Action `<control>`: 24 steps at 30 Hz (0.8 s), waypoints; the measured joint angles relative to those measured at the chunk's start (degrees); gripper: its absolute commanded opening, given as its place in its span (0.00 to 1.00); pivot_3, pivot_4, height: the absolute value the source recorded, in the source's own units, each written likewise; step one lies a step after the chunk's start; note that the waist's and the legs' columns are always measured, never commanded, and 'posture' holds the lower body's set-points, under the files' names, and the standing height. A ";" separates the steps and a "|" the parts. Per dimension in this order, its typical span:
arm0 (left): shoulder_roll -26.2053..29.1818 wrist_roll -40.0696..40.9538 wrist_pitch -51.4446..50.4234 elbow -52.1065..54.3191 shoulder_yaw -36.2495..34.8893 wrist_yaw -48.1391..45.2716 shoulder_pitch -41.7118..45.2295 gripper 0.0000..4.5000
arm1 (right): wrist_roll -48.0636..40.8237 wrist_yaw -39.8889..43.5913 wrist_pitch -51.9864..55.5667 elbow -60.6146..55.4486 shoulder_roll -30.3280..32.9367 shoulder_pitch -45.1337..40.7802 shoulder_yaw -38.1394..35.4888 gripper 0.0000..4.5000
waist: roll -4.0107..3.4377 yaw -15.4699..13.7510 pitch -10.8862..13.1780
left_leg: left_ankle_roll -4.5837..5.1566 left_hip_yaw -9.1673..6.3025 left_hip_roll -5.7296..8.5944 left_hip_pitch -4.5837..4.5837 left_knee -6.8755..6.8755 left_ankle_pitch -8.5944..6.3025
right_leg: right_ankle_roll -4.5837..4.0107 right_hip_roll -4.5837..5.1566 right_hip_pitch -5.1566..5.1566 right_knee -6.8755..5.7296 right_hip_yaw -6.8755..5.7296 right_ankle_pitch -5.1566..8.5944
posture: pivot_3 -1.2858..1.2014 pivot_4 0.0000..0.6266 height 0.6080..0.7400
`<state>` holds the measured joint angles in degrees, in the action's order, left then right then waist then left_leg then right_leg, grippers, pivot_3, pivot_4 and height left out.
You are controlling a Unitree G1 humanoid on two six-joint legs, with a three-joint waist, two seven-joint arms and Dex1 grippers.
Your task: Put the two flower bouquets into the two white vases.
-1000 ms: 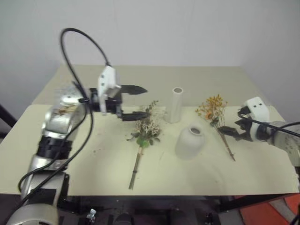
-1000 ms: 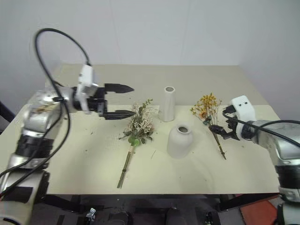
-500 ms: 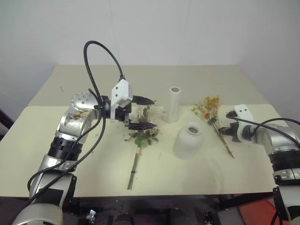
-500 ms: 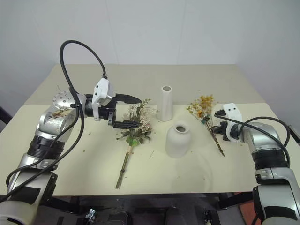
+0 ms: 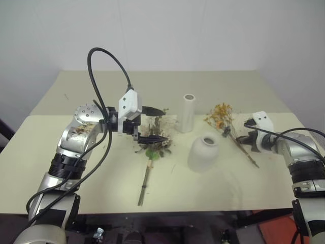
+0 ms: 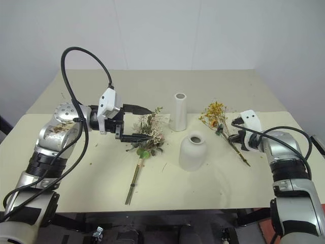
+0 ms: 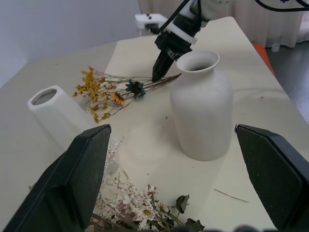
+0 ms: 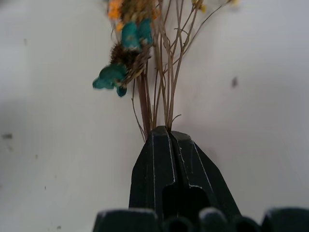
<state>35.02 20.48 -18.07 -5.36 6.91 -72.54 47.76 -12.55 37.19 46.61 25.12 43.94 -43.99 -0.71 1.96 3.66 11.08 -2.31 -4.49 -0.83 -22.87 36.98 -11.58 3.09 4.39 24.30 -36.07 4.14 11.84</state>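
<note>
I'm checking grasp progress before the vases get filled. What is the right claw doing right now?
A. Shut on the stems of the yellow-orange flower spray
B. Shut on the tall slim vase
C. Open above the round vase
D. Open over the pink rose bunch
A: the right claw has its black fingers pressed together on the thin brown stems of the yellow-orange flower spray, which lies on the table.

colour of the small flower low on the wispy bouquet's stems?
Teal flower on the wispy bouquet, just ahead of the shut right hand. Clearest in right wrist view.
</note>
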 measured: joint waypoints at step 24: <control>-1.97 1.66 -0.73 -2.40 -3.64 3.92 0.27 1.00 | -5.38 -15.06 -31.26 -6.65 -23.20 -10.07 -17.26 0.00 | -0.06 0.49 0.03 | 0.00 -0.03 -0.01 0.04 -0.02 0.00 | -0.03 -0.02 0.02 -0.06 0.00 -0.04 | 0.52 0.24 1.00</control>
<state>33.05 22.15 -18.80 -7.76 3.27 -68.61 48.02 -17.93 22.13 15.35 18.46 20.73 -54.06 -17.97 1.90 4.15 11.12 -2.30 -4.52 -0.84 -22.84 36.96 -11.58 3.05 4.37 24.32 -36.14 4.14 11.80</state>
